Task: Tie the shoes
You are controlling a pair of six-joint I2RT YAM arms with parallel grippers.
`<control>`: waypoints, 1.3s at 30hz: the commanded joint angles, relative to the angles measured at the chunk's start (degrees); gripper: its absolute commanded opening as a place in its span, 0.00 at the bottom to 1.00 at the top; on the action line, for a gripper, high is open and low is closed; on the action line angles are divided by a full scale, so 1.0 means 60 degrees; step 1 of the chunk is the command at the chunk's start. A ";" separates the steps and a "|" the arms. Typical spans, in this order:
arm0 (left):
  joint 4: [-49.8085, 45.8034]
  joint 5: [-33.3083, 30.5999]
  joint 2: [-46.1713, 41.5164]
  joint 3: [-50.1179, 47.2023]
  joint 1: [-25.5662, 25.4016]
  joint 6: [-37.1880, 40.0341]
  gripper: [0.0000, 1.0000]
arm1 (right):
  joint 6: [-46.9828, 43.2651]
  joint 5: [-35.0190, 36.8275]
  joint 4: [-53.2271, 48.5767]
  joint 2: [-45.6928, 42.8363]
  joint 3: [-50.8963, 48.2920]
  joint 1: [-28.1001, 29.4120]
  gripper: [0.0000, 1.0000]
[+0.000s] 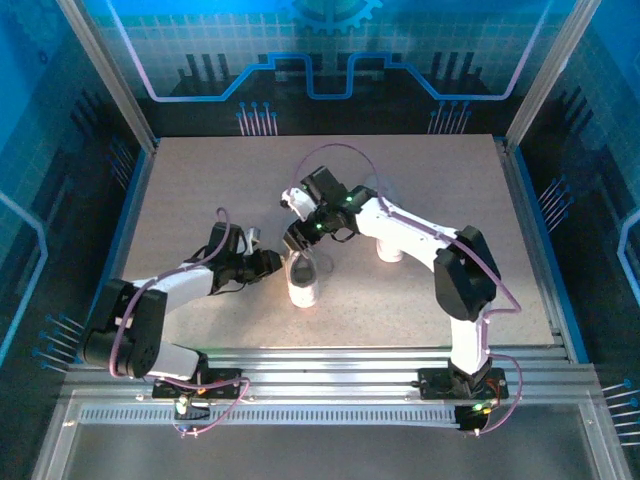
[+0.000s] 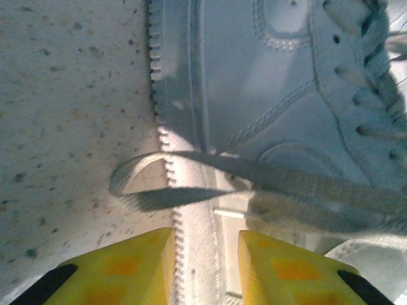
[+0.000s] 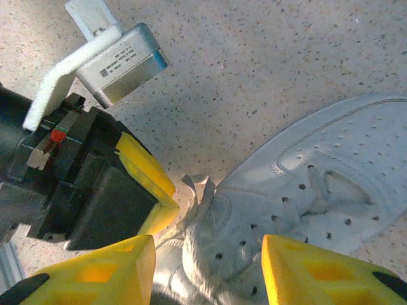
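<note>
As both pincers crowd one shoe at mid-bench, step in hand reads as lace pick-up, knot not yet formed. L pincer part-open, nothing clamped, straddling sole edge; flat lace loop lies just ahead, across sole onto bench. R pincer part-open over laced upper. Next move, in my judgement: L to advance & clench on loop w/o snagging sole. Shoe upright, long axis far-to-near, toe away from arm bases

The right gripper hangs spread above the shoe. The left gripper sits just beside the shoe's laces.
</note>
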 commanded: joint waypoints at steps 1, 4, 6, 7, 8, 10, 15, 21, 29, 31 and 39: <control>0.1709 0.0573 0.0360 -0.0191 0.0166 -0.1337 0.33 | -0.0269 0.0053 -0.0414 0.0491 0.0509 0.0118 0.47; 0.2427 0.0788 0.0656 -0.0310 0.0268 -0.1782 0.36 | -0.0331 0.0089 -0.0575 0.0742 0.0752 0.0106 0.46; 0.2748 0.0881 0.0836 -0.0360 0.0312 -0.1945 0.38 | -0.0339 0.0141 -0.0639 0.0863 0.0848 0.0113 0.45; 0.2950 0.0969 0.0957 -0.0376 0.0339 -0.2045 0.39 | -0.0347 0.0163 -0.0674 0.0930 0.0902 0.0109 0.45; 0.3171 0.1073 0.1074 -0.0399 0.0357 -0.2171 0.39 | -0.0358 0.0187 -0.0719 0.0973 0.0951 0.0107 0.43; 0.3641 0.1238 0.1359 -0.0438 0.0350 -0.2481 0.42 | -0.0350 0.0278 -0.0822 0.1080 0.1041 0.0107 0.41; 0.5453 0.1594 0.2002 -0.0738 0.0358 -0.3514 0.42 | -0.0340 0.0476 -0.1012 0.1227 0.1140 0.0117 0.33; 0.5674 0.1582 0.1854 -0.0797 0.0415 -0.3684 0.39 | -0.0357 0.0645 -0.1555 0.1478 0.1546 0.0117 0.24; 0.4977 0.1625 0.1444 -0.0503 0.0529 -0.3428 0.36 | -0.0774 0.0790 -0.2679 0.1900 0.2400 0.0111 0.37; 0.4852 0.1640 0.1466 -0.0445 0.0512 -0.3401 0.38 | -0.0942 0.0771 -0.3099 0.2111 0.2687 0.0106 0.37; 0.4221 0.1595 0.1484 -0.0258 0.0561 -0.2736 0.39 | -0.1835 0.0743 -0.4512 0.2906 0.3899 0.0324 0.37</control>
